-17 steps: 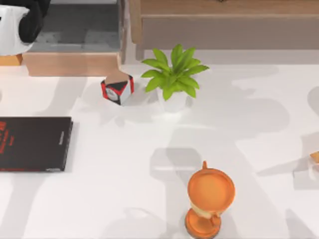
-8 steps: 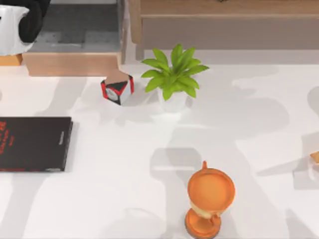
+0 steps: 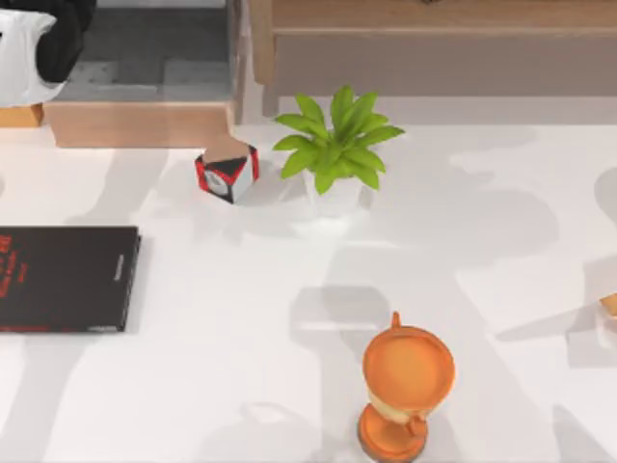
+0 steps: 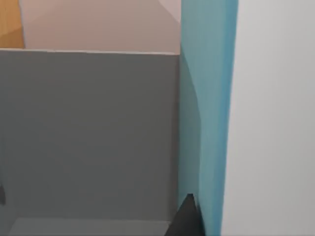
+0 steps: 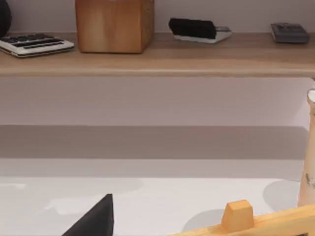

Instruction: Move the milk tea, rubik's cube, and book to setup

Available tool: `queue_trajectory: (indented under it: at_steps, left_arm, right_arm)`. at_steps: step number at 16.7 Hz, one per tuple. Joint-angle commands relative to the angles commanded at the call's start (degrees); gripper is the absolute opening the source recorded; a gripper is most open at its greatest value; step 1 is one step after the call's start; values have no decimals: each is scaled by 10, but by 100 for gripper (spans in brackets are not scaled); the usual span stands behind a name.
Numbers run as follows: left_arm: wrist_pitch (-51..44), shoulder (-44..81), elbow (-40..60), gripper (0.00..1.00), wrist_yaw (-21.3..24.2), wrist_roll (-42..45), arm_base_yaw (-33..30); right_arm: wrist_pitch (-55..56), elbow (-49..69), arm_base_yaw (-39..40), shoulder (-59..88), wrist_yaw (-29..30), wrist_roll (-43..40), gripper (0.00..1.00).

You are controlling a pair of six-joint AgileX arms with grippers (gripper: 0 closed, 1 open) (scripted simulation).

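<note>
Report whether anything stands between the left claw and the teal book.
Nothing visible does. In the left wrist view the left claw sits right at the cover of the book, with no object between them. A grey panel lies to the book's other side, not in the way.

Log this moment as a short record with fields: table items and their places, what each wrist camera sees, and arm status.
Table centre: potted plant, upright
Beside plant, toward the table's left: small red, black and white box
Left edge: black book with red lettering, lying flat
Near edge: orange cup-shaped object
Left arm: white and black part at the top view's far left corner
Left wrist view: teal book close up against a grey panel
Right wrist view: wooden shelf bearing a wooden block
End effector states: cannot tell
</note>
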Motion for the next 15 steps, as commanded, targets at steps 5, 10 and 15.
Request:
queue_trajectory:
  at_steps: [5, 10, 15]
  left_arm:
    - [-4, -10, -5, 0, -1, 1, -2]
    - [-12, -28, -16, 0, -3, 1, -3]
    - [-10, -30, -16, 0, -1, 8, -2]
  right_arm:
    - [0, 0, 0, 0, 0, 0, 100]
    - [0, 0, 0, 0, 0, 0, 100]
    - [0, 0, 0, 0, 0, 0, 100]
